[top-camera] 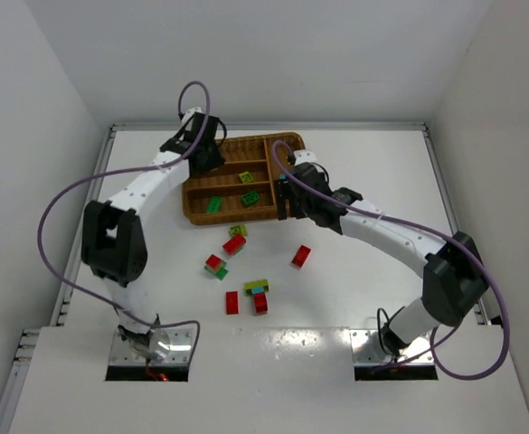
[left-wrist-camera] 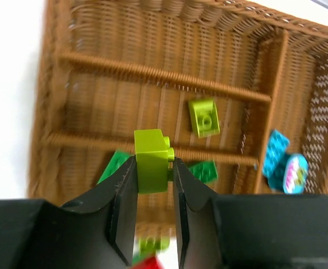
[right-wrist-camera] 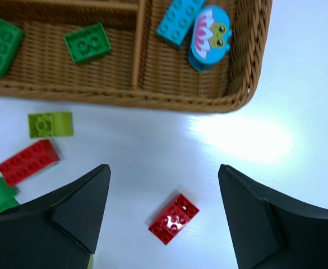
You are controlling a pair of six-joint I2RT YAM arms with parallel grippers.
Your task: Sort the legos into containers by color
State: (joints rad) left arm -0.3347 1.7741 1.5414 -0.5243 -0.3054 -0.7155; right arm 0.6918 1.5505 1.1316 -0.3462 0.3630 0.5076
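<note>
1. Across the white table (top-camera: 382, 172), walled on three sides, open room lies along the left and right edges and at the far-right corner.
2. Near the far edge, about midway, sits the wicker tray (top-camera: 237, 222). It has three long slots running left to right and one cross slot at its right end.
3. From the near-left corner the left arm (top-camera: 146, 185) climbs along the left side. It bends at the elbow and reaches right to the tray's far-left corner, wrist turned down.
4. From the near-right corner the right arm (top-camera: 400, 237) folds at an elbow close to the right edge and stretches left to the tray's near-right corner.
5. Over the tray's slots hangs the left gripper (left-wrist-camera: 152, 165), jaws narrow and clamped on a yellow-green brick (left-wrist-camera: 151, 150).
6. Just off the tray's near rim hovers the right gripper (right-wrist-camera: 164, 168), jaws wide with nothing between them. A red brick (right-wrist-camera: 174, 218) lies on the table below.
7. Inside the tray:
   - middle slot: a second lime brick (left-wrist-camera: 204, 117)
   - near slot: two green bricks (right-wrist-camera: 87, 42)
   - cross slot: a cyan brick (right-wrist-camera: 179, 19) touching a rounded cyan piece (right-wrist-camera: 209, 36)
8. Between the tray's near rim and the arm bases the loose legos (top-camera: 258, 287) lie scattered, mostly red, some stacked in two colours.
</note>
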